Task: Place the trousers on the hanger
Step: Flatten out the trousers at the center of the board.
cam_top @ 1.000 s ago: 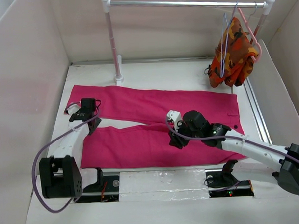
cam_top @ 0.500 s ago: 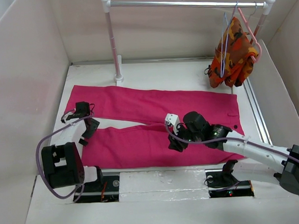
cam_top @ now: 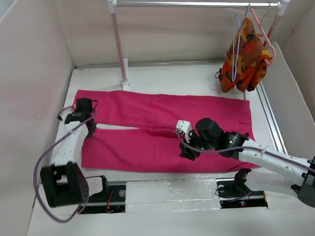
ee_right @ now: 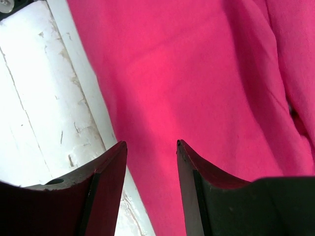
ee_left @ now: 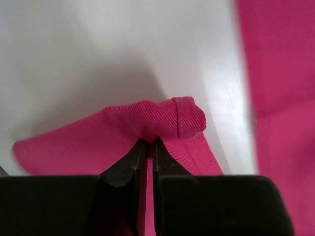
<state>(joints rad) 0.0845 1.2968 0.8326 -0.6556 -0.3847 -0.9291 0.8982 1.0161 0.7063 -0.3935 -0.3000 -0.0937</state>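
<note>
The magenta-pink trousers (cam_top: 162, 112) lie flat across the table, legs pointing left. My left gripper (cam_top: 88, 129) is at the left end of the near leg. In the left wrist view it (ee_left: 149, 143) is shut on the leg's hem (ee_left: 167, 118), which bunches up in a fold just past the tips. My right gripper (cam_top: 187, 150) hovers over the near leg close to the crotch. It (ee_right: 151, 145) stands open above the cloth's near edge (ee_right: 197, 73), holding nothing. The pale blue-lilac wire hanger (cam_top: 238, 38) hangs at the right end of the rail.
A white rail (cam_top: 195, 3) on two posts spans the back. A salmon-pink hanger (cam_top: 264, 36) carries an orange patterned garment (cam_top: 246, 60) beside the wire hanger. Walls close in on the left, back and right. A metal track (cam_top: 269, 119) runs along the right side.
The left gripper shut on the hem of the near leg, whose left end has shifted slightly left. The right arm has barely moved.
</note>
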